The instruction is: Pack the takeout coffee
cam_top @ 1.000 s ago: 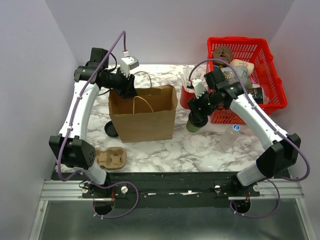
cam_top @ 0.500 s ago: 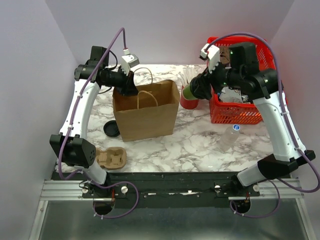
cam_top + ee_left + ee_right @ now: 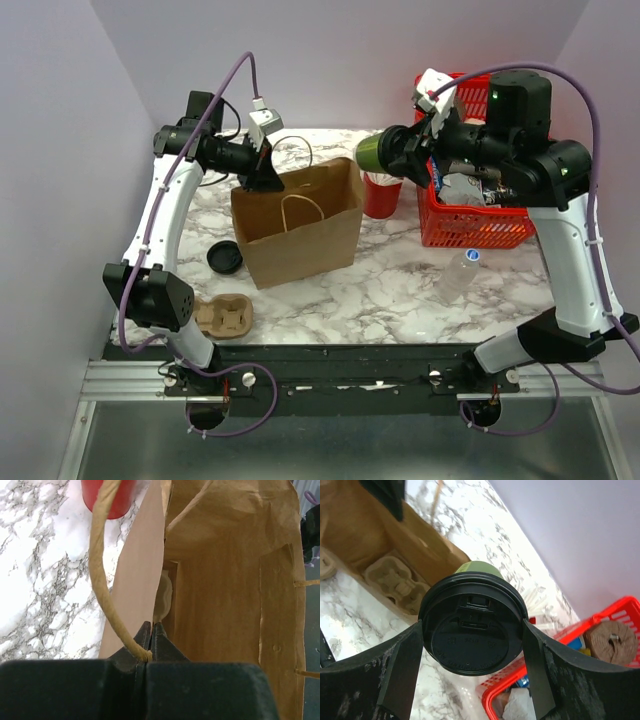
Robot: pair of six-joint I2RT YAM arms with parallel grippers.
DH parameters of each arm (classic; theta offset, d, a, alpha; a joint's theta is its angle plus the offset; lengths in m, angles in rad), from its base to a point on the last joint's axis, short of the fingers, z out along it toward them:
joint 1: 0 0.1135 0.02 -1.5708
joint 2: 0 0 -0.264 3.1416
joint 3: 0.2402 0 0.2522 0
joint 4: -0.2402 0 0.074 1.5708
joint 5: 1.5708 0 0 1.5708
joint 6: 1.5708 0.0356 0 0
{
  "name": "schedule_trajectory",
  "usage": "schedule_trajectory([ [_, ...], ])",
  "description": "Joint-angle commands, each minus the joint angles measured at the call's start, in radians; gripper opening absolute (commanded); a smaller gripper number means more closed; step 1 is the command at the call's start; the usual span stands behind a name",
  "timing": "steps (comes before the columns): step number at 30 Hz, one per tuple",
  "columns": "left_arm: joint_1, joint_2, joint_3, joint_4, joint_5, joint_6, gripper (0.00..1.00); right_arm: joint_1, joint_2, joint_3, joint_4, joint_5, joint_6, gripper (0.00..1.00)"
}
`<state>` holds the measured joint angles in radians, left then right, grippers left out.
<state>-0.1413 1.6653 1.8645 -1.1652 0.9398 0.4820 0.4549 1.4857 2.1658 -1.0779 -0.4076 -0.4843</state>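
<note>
**Cup in the air, bag held open, packing not yet done**

Top view: the right gripper (image 3: 385,150) is clamped round the coffee cup (image 3: 366,152). The cup is tipped on its side in the air above the far edge of the bench (image 3: 400,290), between the paper bag (image 3: 300,230) and the red basket (image 3: 480,215). The left gripper (image 3: 268,180) pinches the bag's far rim.

Left wrist view: the jaws sit together on that rim, at the root of the handle (image 3: 100,570).

Right wrist view: the fingers (image 3: 402,670) flank the cup at its black lid (image 3: 472,640).

What seems left is to carry the cup over the bag's mouth, right it, lower it in and let go.
</note>
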Motion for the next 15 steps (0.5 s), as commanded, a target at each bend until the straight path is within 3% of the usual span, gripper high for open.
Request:
schedule_trajectory([
  [1, -0.03, -0.058, 0.024, 0.081, -0.038, -0.002, 0.0, 0.045, -0.035, -0.015, 0.062, -0.128, -0.1, 0.48],
  [8, -0.075, -0.12, 0.013, 0.127, -0.114, 0.053, 0.0, 0.209, -0.065, -0.102, 0.073, -0.105, -0.278, 0.45],
  [15, -0.176, -0.301, -0.175, 0.243, -0.278, 0.122, 0.0, 0.263, -0.114, -0.214, 0.065, -0.059, -0.375, 0.44],
])
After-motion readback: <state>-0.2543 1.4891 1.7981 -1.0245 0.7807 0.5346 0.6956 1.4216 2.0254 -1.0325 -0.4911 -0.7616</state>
